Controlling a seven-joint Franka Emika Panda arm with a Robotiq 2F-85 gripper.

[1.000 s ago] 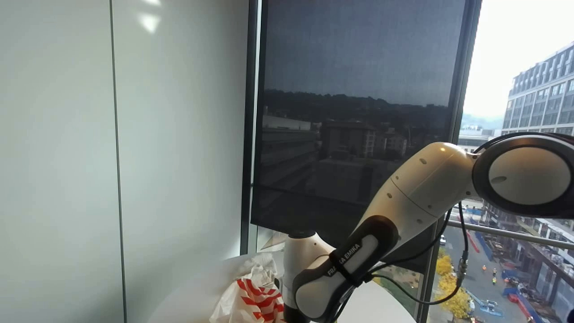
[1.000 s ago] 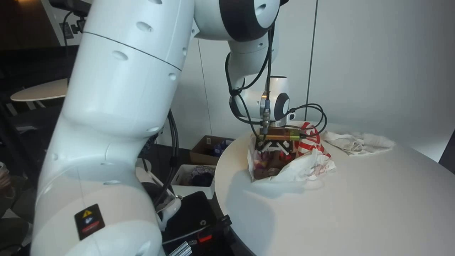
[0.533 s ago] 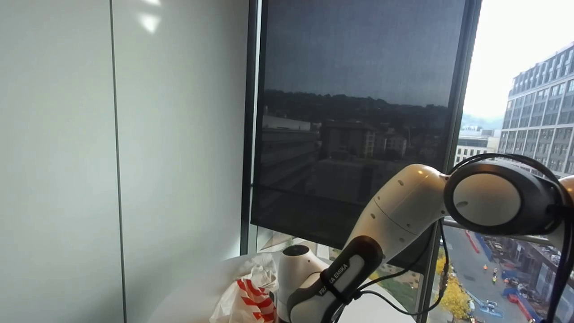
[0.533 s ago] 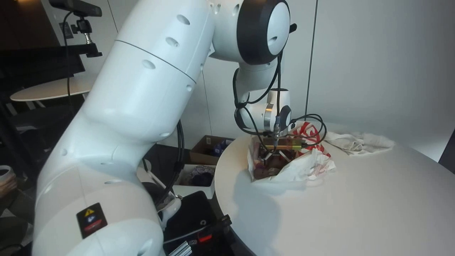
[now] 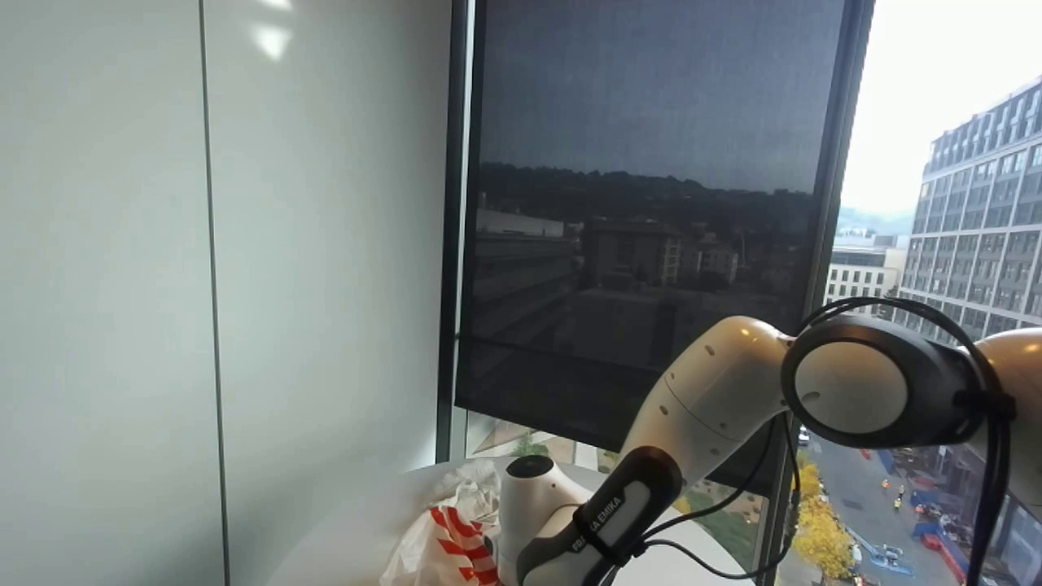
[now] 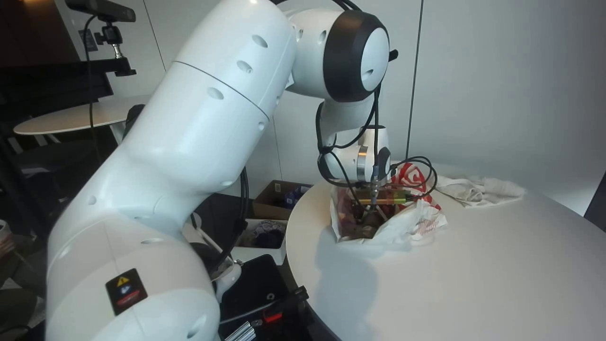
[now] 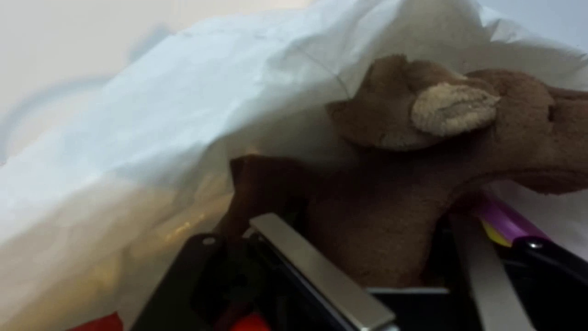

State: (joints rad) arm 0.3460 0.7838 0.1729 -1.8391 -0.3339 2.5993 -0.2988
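A brown plush toy point(image 7: 441, 184) with a pale tan patch lies inside a white bag in the wrist view. My gripper point(image 7: 364, 218) reaches down into the bag, its metal fingers point(image 7: 317, 271) apart on either side of the toy's brown body. A dark gap shows between the toy and the finger on the right; contact on the left is too dim to judge. Close to that right finger is a purple and yellow item point(image 7: 512, 220). The bag point(image 6: 402, 225), white with red print, sits open on the table in both exterior views; its mouth partly hides the gripper.
The bag stands near the edge of a round white table point(image 6: 454, 293). A crumpled white cloth point(image 6: 478, 191) lies to its right. Beyond the table edge are a cardboard box point(image 6: 274, 201) and a white bin point(image 6: 258, 253) on the floor. A pale wall point(image 6: 497, 94) rises behind.
The arm has come down, and the gripper has sunk deeper into the bag, shifting slightly right in the exterior view that shows the table. The bag and cloth stay in place.
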